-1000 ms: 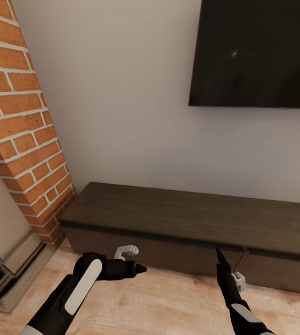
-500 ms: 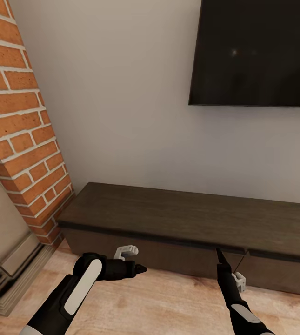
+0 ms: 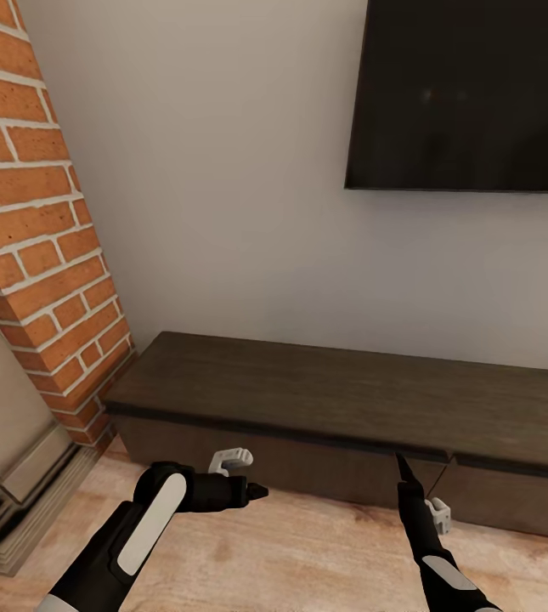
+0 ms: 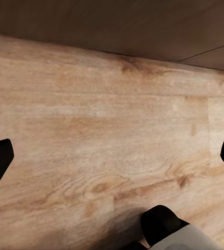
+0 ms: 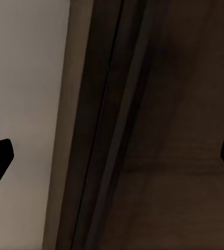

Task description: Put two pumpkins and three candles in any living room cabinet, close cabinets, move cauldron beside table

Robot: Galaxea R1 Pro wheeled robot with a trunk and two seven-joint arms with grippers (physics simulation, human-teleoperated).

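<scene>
Cabinet (image 3: 350, 408): long, low, dark matte wood, flat handle-less fronts, standing against the pale wall under a glossy black TV (image 3: 469, 93); its right end is running out of frame. Rough red brick (image 3: 27, 221) at left. Floor (image 3: 307, 552): grained light planks. Left gripper (image 3: 252, 490) hovering over the floor, jaws apart. Right gripper (image 3: 403, 466) pointing at a drawer front, jaws apart.

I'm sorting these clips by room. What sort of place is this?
Most likely a living room: a black TV hangs on a pale wall above a long, low dark cabinet, with a red brick fireplace beside it and a light wood plank floor.
</scene>
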